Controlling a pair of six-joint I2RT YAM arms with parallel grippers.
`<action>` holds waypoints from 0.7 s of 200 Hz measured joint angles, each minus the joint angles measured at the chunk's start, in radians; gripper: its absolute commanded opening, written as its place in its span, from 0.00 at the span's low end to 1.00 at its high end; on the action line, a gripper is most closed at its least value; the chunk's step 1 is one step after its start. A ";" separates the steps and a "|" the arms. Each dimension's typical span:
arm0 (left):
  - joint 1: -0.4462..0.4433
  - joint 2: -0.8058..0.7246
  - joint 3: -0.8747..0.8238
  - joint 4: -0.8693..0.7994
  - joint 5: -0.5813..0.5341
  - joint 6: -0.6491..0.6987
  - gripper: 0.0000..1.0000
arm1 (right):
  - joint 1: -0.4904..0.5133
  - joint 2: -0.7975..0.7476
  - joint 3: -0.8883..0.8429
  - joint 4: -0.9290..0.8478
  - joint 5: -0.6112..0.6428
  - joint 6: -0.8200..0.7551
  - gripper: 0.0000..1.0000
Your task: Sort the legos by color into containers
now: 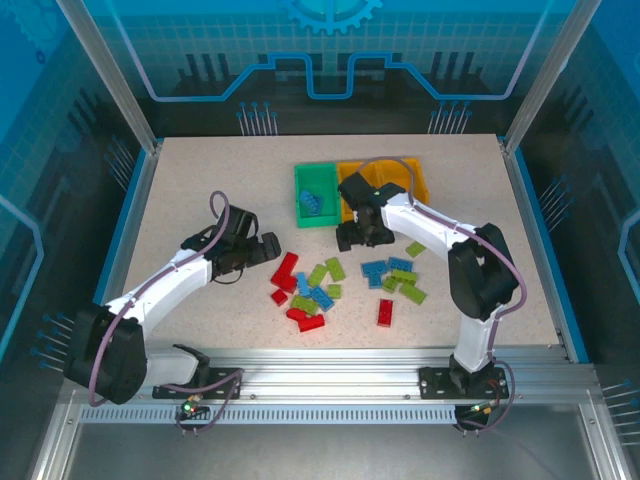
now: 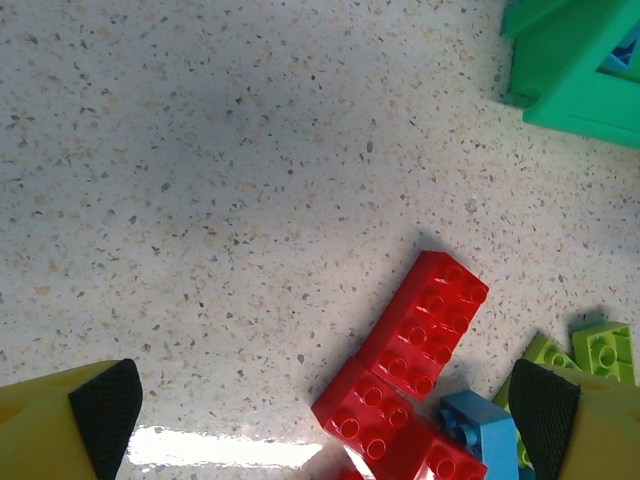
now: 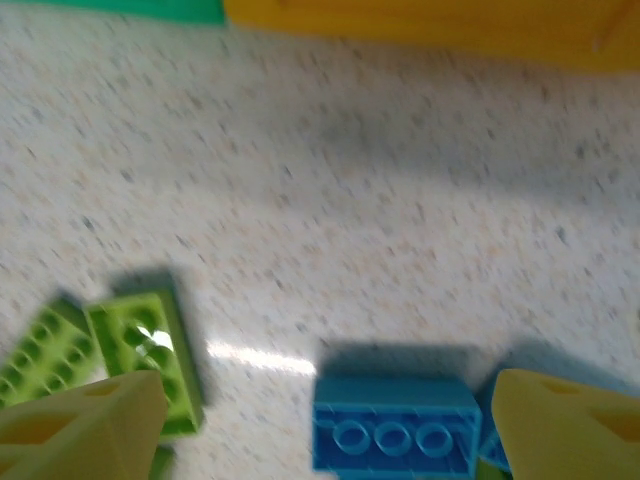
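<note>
A pale tabletop (image 1: 200,190) is seen, speckled with dark and tan grains; it is bordered left and right by blue edging strips (image 1: 128,215); slanted aluminium posts (image 1: 108,75) are set at its far corners, one on each side; behind them a translucent blue back panel (image 1: 450,50) is printed with a gear emblem (image 1: 335,12); a slotted aluminium rail (image 1: 330,375) is laid along the near edge; a bright streak of glare (image 2: 220,450) is caught on the tabletop in the left wrist view.
</note>
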 measured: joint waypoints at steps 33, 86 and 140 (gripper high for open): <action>-0.008 0.008 0.000 0.000 0.000 0.000 0.99 | 0.001 -0.012 -0.018 -0.023 -0.001 -0.010 0.84; -0.008 0.009 0.000 0.000 0.000 0.000 0.99 | 0.001 -0.011 -0.107 -0.035 -0.010 0.006 0.82; -0.008 0.009 0.000 0.000 0.000 0.000 0.99 | 0.008 0.022 -0.108 -0.039 -0.019 0.005 0.81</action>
